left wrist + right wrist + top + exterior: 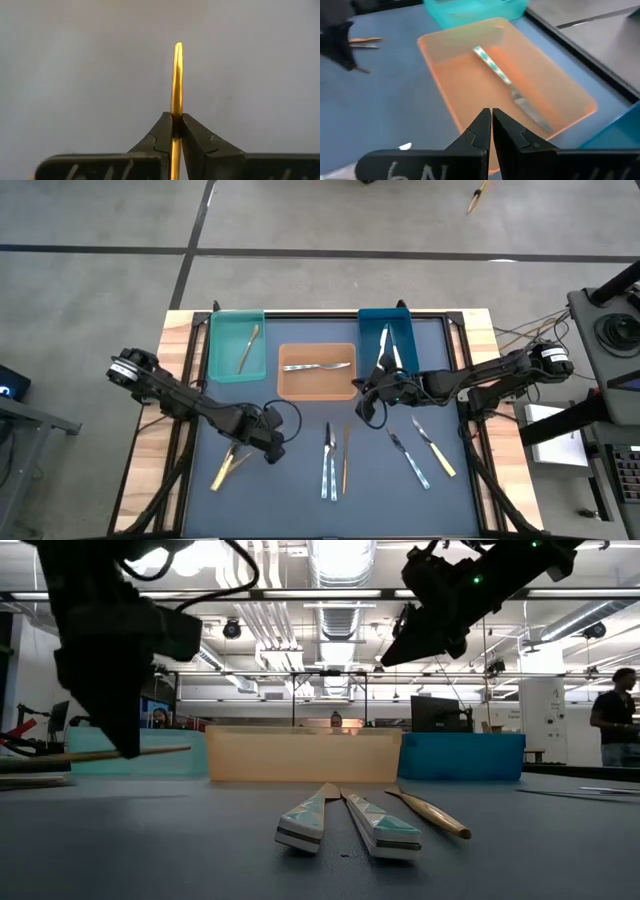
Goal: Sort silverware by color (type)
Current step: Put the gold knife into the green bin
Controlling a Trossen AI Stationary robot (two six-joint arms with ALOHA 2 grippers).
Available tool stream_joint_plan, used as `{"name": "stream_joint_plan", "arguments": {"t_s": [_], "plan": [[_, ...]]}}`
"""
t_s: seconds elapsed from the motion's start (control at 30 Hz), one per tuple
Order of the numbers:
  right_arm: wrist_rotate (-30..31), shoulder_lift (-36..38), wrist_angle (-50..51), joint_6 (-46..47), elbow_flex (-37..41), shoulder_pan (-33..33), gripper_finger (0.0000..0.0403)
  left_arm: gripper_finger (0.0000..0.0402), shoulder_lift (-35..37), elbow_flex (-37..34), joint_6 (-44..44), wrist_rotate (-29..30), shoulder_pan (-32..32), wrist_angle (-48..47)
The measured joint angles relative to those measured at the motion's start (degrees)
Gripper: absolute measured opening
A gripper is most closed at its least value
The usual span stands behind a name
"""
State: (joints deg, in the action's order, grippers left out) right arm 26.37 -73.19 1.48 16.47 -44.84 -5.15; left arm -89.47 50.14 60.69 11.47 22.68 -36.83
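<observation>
On the left, the left gripper [268, 442] is clamped on a gold utensil [176, 80], its fingers pinching the slim piece edge-on near one end, low over the table's left front where another gold piece [229, 468] lies. To do this step well, it should lift straight up until the piece clears its neighbour, keep it level, then carry it to the teal bin [222, 370] — the one already holding a gold piece [247, 348] — and let go low. Mid-table, the orange bin [316, 385] holds one patterned-handled utensil [507, 85]; the remaining silverware [332, 462] lies in front. The right gripper [491, 122], fingers together and empty, hovers between the orange and blue bin [372, 330]. Whether the held piece is fork, knife or spoon cannot be told — its head is hidden.
</observation>
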Motion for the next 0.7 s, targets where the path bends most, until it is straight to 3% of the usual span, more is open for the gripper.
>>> {"name": "stream_joint_plan", "arguments": {"t_s": [0.23,0.43,0.7], "plan": [[-1.4,0.0,0.0,0.4,0.0,-0.5,0.0009,0.0004,0.0,6.4,-9.5,6.1,0.2,-8.3],[-1.7,0.0,-0.3,2.3,0.0,-1.4,0.0009,0.0004,0.0,11.4,-31.5,10.3,0.6,-8.3],[-17.4,0.0,-3.2,10.9,0.0,-1.4,0.0009,0.0004,-2.3,18.5,-55.7,14.4,0.5,-8.7]]}}
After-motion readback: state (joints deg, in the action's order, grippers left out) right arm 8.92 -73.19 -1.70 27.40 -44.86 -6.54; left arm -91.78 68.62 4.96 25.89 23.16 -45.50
